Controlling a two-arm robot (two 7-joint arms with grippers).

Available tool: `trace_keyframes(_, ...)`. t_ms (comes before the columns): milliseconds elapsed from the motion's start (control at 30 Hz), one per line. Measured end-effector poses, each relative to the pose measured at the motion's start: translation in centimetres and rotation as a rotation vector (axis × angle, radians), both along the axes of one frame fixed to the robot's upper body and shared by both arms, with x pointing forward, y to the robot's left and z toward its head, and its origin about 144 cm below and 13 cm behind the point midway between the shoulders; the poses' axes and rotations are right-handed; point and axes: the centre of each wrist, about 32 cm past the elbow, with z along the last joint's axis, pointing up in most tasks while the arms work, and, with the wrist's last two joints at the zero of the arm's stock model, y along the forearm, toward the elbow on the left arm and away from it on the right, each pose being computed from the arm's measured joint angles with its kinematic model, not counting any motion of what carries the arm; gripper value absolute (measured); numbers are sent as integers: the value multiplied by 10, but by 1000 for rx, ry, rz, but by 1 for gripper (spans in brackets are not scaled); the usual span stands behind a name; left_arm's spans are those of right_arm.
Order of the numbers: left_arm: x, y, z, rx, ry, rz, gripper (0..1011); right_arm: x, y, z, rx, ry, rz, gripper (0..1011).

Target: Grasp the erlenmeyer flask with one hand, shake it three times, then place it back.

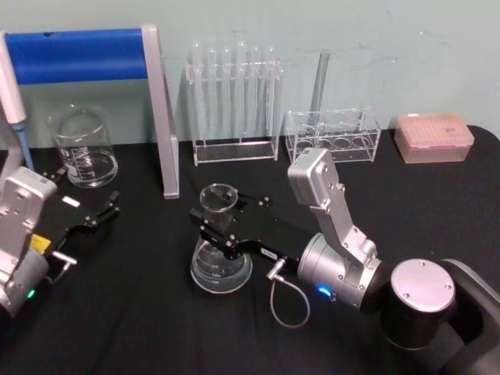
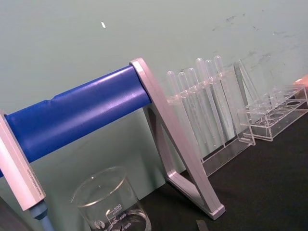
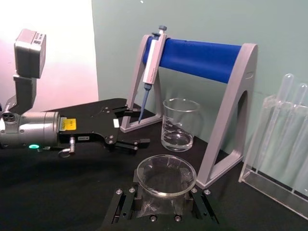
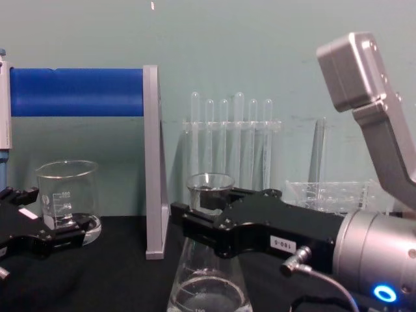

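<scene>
Flask [image 1: 221,266] is held above the tabletop [image 1: 141,328], just in front of the blue-barred stand [image 1: 78,55], off its right leg. Right end effector [image 1: 223,223] is narrow on the flask's neck, under the flared rim. It reads as gripped. A hold there likely lets the rim stop slipping and leaves the wide base free to swing. Base is off the table, so already lifted.

Left end effector [image 3: 139,126] is wide and empty, parked in front of the stand beside the beaker [image 1: 82,148], clear of the work.

Tabletop is black and matte. A pale green wall [image 1: 312,23] rises close behind the stand, with a test-tube rack [image 1: 234,101] to the stand's right.
</scene>
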Motion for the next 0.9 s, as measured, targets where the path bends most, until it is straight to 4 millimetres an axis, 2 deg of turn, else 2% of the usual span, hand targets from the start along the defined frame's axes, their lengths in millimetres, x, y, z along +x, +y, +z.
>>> trace_keyframes(267, 0, 0, 0, 0, 0, 0, 1001, 5, -7, 2, 5, -8, -45, 457)
trace_keyframes(900, 0, 0, 0, 0, 0, 0, 1000, 29, -48, 8, 26, -45, -294, 457)
